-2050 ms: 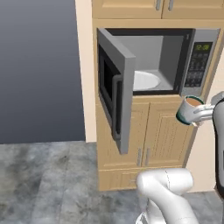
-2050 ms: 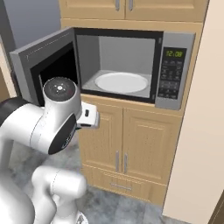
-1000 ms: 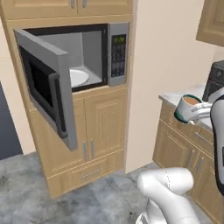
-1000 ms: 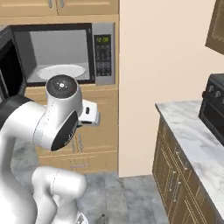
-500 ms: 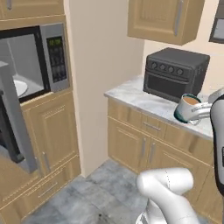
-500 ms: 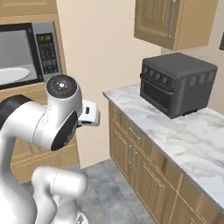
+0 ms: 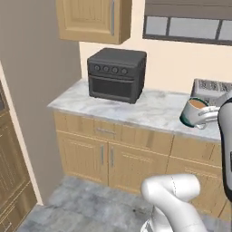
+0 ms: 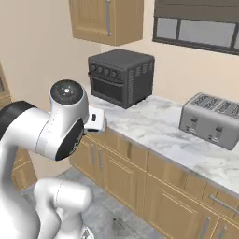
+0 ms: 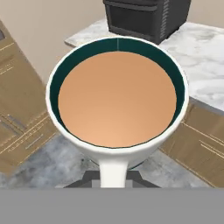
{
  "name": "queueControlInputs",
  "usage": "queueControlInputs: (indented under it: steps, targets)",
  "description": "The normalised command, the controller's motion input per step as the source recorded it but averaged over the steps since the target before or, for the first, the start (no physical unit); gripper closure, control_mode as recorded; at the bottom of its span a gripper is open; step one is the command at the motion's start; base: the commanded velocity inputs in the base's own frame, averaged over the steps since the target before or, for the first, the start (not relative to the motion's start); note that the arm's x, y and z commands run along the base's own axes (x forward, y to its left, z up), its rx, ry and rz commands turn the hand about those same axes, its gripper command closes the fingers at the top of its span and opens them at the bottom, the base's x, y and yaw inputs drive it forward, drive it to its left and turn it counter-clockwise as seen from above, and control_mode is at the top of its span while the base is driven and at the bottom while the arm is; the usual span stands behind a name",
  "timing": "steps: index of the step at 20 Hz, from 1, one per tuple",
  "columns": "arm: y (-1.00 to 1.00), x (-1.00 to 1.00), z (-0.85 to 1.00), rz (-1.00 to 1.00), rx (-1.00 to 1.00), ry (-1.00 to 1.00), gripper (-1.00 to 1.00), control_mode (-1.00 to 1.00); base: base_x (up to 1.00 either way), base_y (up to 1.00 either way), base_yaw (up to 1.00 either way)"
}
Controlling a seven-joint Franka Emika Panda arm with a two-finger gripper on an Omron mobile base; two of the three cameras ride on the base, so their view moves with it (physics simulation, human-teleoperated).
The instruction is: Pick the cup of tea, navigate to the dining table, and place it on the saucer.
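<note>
The cup of tea hangs in the air at the right of the left base view, whitish outside, dark green at rim and base, brown liquid inside. My gripper is shut on its handle. Seen from the hand, the cup of tea is close up and upright, full of brown liquid, with its white handle running down between my dark fingertips. The dining table and the saucer are out of view.
A wall counter with a marble top on tan cabinets runs ahead. On it stand a black toaster oven and a silver toaster. Upper cabinets and a window hang above. Grey floor lies below.
The base has turned right: the open microwave has slid out of view to the left, and the counter with toaster oven and toaster has come in. The cup stays held in the same pose.
</note>
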Motion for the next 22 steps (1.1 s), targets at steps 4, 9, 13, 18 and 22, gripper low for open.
queueControlInputs:
  steps: [4, 9, 13, 18, 22]
  targets:
    - [0.00, 0.00, 0.00, 0.00, 0.00, 0.00, 1.00, 1.00, -0.46, 0.00, -0.71]
    - [0.00, 0.00, 0.00, 0.00, 0.00, 0.00, 1.00, 1.00, -0.46, 0.00, -0.73]
    - [0.00, 0.00, 0.00, 0.00, 0.00, 0.00, 1.00, 1.00, -0.46, 0.00, -0.74]
    - [0.00, 0.00, 0.00, 0.00, 0.00, 0.00, 1.00, 1.00, -0.38, 0.00, -0.73]
    - [0.00, 0.00, 0.00, 0.00, 0.00, 0.00, 1.00, 1.00, -0.24, -0.02, -0.69]
